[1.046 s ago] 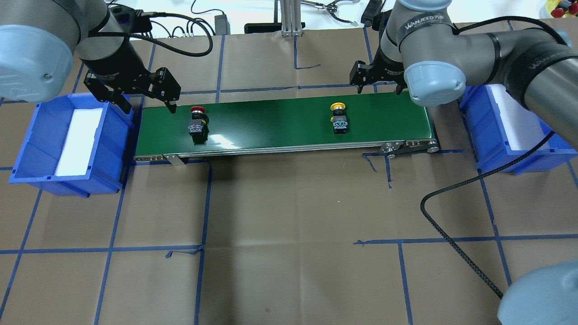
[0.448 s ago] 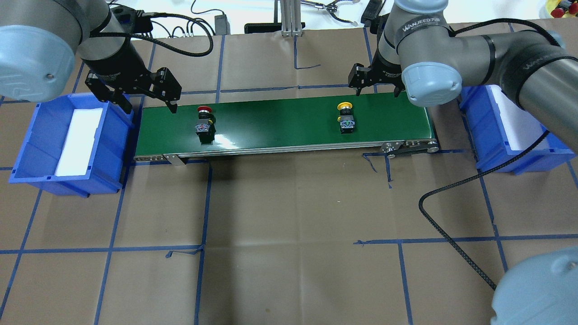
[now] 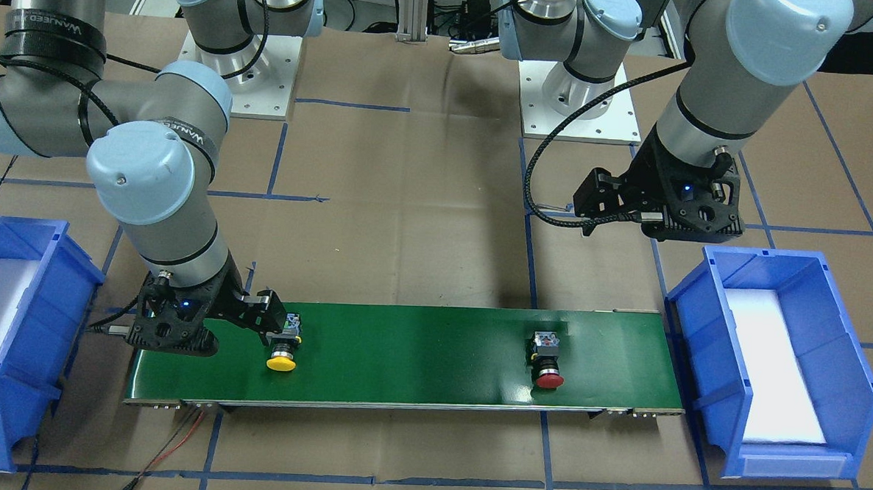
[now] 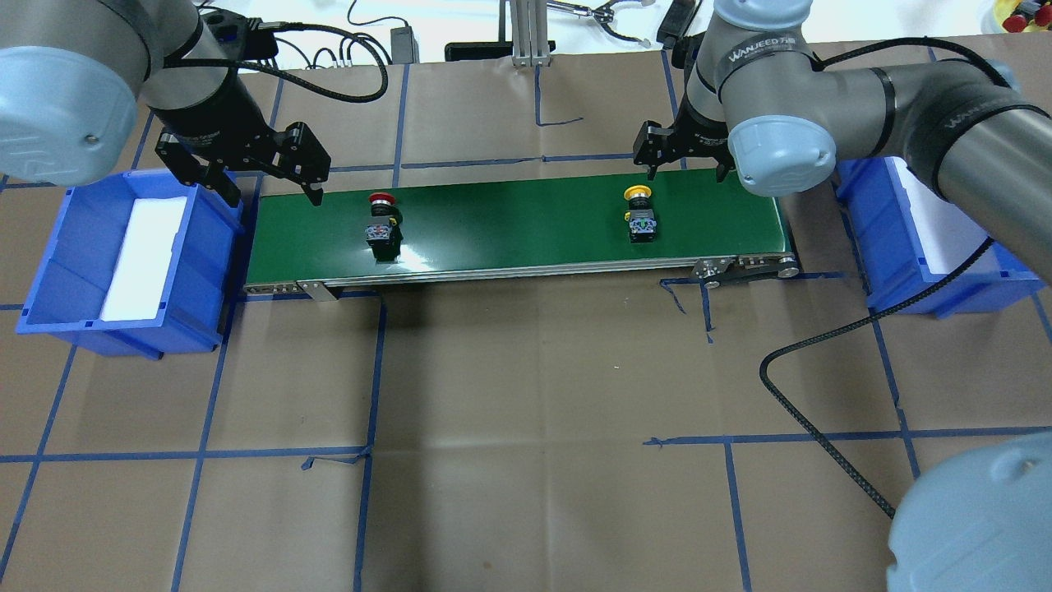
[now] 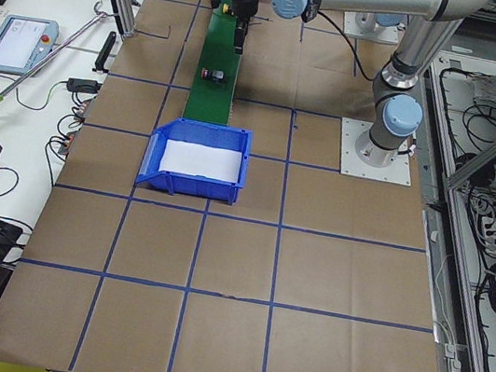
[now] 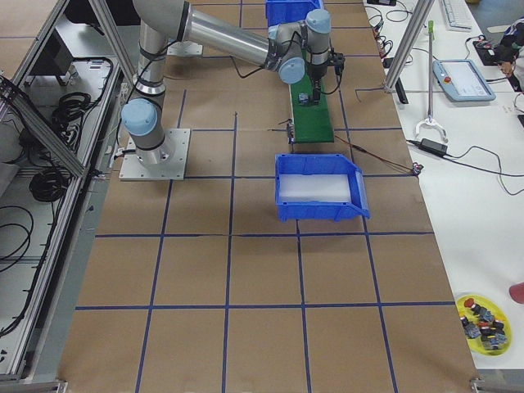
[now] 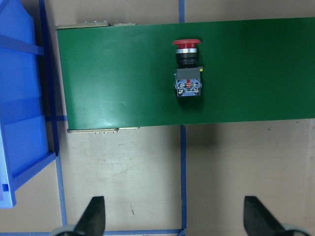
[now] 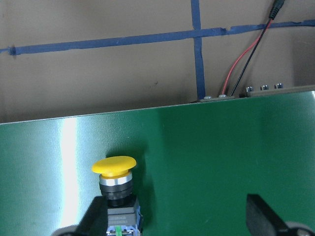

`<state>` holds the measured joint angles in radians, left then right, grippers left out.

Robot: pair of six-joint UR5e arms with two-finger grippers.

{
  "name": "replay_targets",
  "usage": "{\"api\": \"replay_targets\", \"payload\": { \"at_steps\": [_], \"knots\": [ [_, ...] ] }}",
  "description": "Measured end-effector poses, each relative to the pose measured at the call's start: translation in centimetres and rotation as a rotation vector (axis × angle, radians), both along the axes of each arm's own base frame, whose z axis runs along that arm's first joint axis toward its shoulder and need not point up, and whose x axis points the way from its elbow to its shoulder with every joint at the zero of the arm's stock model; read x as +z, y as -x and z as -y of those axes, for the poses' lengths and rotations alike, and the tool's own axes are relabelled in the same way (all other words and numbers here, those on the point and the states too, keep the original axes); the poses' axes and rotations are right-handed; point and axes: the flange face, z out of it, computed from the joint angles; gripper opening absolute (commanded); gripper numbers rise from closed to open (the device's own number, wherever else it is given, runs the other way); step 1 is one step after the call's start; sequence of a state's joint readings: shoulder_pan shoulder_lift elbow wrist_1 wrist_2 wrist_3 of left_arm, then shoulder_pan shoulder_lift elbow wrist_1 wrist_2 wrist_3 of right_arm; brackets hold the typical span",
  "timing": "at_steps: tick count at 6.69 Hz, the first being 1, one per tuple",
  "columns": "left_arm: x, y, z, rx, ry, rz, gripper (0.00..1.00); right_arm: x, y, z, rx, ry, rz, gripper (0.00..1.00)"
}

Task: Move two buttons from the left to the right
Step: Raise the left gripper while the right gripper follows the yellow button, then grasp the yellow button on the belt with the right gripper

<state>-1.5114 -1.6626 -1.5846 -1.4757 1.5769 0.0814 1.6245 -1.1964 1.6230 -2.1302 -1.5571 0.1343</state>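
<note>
The red-capped button (image 4: 382,224) lies on its side at the left part of the green conveyor belt (image 4: 509,226). It also shows in the left wrist view (image 7: 187,73) and the front view (image 3: 547,359). The yellow-capped button (image 4: 639,217) lies on its side at the belt's right part, also in the front view (image 3: 283,345). My left gripper (image 4: 275,191) is open and empty above the belt's left end, beside the red button. My right gripper (image 4: 686,163) is open and hovers just behind the yellow button (image 8: 115,182), which sits by one finger (image 8: 96,216).
A blue bin (image 4: 57,271) with a white liner stands off the belt's left end. A second blue bin (image 4: 892,279) stands off the right end. A black cable (image 4: 822,427) loops over the brown paper with blue tape lines.
Both buttons have moved to the right along the belt. My right gripper has shifted slightly towards the yellow button. My left gripper has stayed about where it was.
</note>
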Motion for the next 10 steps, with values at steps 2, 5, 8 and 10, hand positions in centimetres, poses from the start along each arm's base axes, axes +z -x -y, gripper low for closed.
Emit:
{"api": "replay_targets", "payload": {
  "at_steps": [2,5,8,10],
  "knots": [
    [0.0,0.3,0.0,0.023,0.001,-0.001,1.0,-0.5,0.0,0.1,0.0,-0.009,0.0,1.0],
    [-0.2,0.5,0.0,0.04,-0.002,-0.001,1.0,-2.0,0.1,0.4,-0.006,-0.028,-0.007,1.0],
    [-0.3,0.5,0.2,0.04,0.001,-0.001,1.0,-5.5,0.2,1.3,-0.012,-0.084,-0.012,0.98],
    [-0.3,0.5,0.2,0.04,0.003,-0.002,1.0,-5.6,0.3,1.6,-0.004,-0.088,-0.016,0.23]
  ]
}}
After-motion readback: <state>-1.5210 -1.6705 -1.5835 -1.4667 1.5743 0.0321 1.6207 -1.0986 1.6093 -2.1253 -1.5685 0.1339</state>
